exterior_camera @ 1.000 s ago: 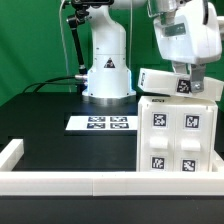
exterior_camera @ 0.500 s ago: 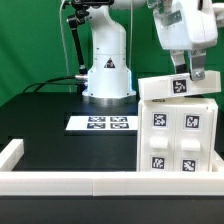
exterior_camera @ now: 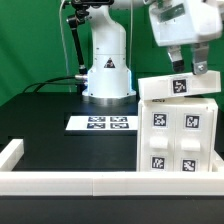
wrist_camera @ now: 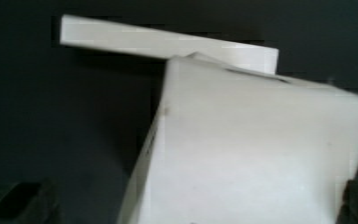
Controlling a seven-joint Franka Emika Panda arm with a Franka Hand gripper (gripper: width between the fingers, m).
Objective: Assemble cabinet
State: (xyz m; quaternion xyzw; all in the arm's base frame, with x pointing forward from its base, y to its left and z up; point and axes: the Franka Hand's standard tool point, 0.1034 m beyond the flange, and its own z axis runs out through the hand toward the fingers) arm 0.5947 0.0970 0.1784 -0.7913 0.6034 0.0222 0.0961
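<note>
The cabinet body (exterior_camera: 178,138) is a large white box with several tags on its front, standing at the exterior view's right. A smaller white block (exterior_camera: 180,87) with one tag lies on its top, slightly tilted. My gripper (exterior_camera: 188,66) hangs just above that block, open and holding nothing, clear of it. In the wrist view the smaller block fills the middle, a white border rail shows beyond it, and my dark fingertips (wrist_camera: 16,205) sit at the frame's edges, wide apart.
The marker board (exterior_camera: 102,123) lies flat on the black table in front of the robot base (exterior_camera: 107,70). A low white border rail (exterior_camera: 60,183) runs along the front, with another (exterior_camera: 10,153) at the exterior view's left.
A second ago the gripper held the small block tilted over the cabinet. The block now lies on the cabinet top, and the gripper has opened and risen off it.
</note>
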